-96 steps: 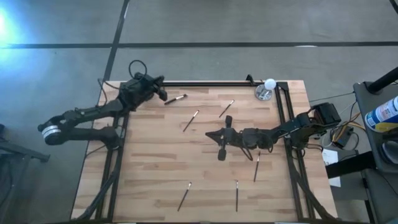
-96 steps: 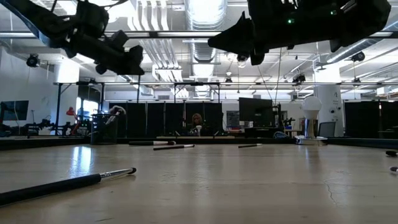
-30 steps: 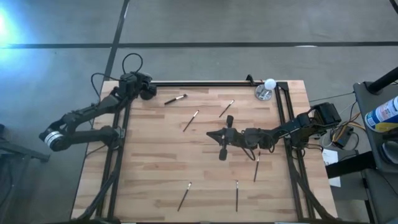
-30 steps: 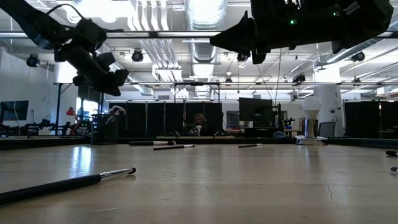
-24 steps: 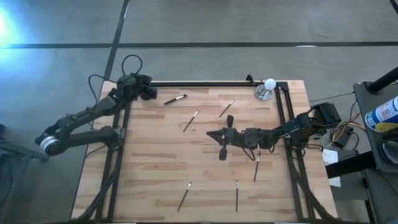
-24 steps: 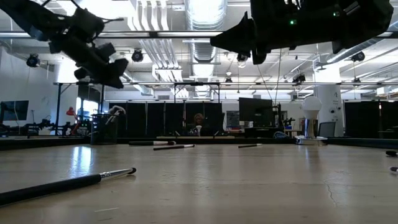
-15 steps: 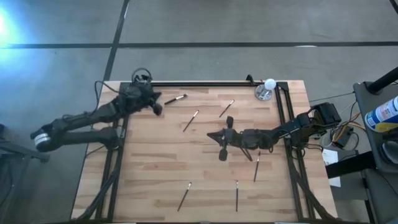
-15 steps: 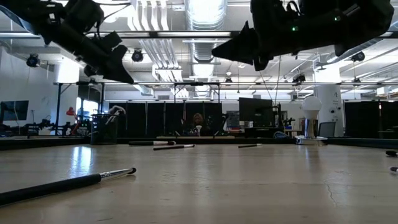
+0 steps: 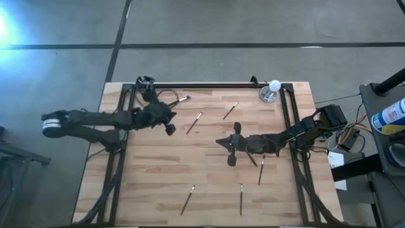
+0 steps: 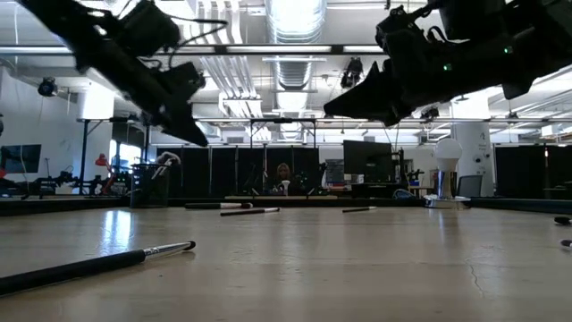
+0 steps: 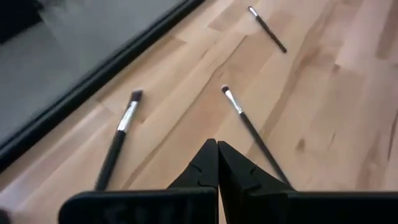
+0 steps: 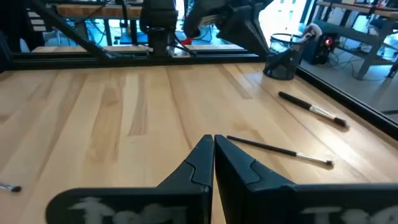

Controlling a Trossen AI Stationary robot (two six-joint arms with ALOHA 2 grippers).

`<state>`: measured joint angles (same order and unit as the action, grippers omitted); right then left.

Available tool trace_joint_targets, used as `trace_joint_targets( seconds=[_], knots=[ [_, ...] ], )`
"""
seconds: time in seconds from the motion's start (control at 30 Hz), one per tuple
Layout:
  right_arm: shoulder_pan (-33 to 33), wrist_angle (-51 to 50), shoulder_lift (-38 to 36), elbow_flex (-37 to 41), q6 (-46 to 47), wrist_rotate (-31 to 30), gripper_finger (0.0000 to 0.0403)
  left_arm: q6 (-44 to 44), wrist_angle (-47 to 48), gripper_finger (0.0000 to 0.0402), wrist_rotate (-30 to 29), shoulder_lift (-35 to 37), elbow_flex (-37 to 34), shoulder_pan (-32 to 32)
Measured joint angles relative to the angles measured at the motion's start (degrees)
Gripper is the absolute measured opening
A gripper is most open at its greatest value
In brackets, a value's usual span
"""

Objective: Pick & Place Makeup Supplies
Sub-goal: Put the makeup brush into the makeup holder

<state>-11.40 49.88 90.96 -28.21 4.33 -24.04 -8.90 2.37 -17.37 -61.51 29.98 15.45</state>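
The counter is a top of light wood planks with a dark frame around it. Six thin makeup brushes lie flat on it, well apart. Three are in the upper middle of the high view: one, one and one. Two are near the lower edge, and one is at the right. A white ball on a silver base stands in the upper right corner.

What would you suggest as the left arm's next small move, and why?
Probably open the jaws and lower over the thin brush just ahead. The left gripper hangs above the table with its jaws shut on nothing, and this brush lies loose nearby, beside a thicker brush.
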Motion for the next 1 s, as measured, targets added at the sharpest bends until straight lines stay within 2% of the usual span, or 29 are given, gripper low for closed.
trace_joint_targets(
  seconds=[0.2, 0.33, 0.43, 0.53, 0.8, 1.0],
  knots=[
    [0.00, 0.05, 0.00, 0.00, 0.03, 0.01, 0.0008, 3.28, 0.70, 0.0000, 3.16, -13.16, 10.60, 7.79],
    [0.00, 0.03, 0.00, -0.04, 0.02, -0.01, 0.0008, 5.23, 4.69, 0.0000, 3.71, -22.69, 19.58, 12.70],
    [-0.04, -0.02, 0.00, 0.14, 0.16, -0.01, 0.0008, 5.38, 7.11, 0.0008, 7.29, -28.70, 24.89, 16.34],
    [-0.06, -0.02, 0.00, 0.14, 0.01, 0.01, 0.0008, 5.02, 7.57, 0.0035, 10.28, -33.22, 28.16, 18.55],
    [-0.06, -0.01, 0.00, 0.14, -1.31, -0.01, 0.0008, 5.75, 7.55, 0.0128, 9.86, -41.46, 34.43, 20.18],
    [-0.06, 0.03, 0.00, 0.14, -1.31, 0.01, 0.0008, 6.91, 7.49, 0.0146, 9.86, -45.08, 37.34, 20.95]
  ],
)
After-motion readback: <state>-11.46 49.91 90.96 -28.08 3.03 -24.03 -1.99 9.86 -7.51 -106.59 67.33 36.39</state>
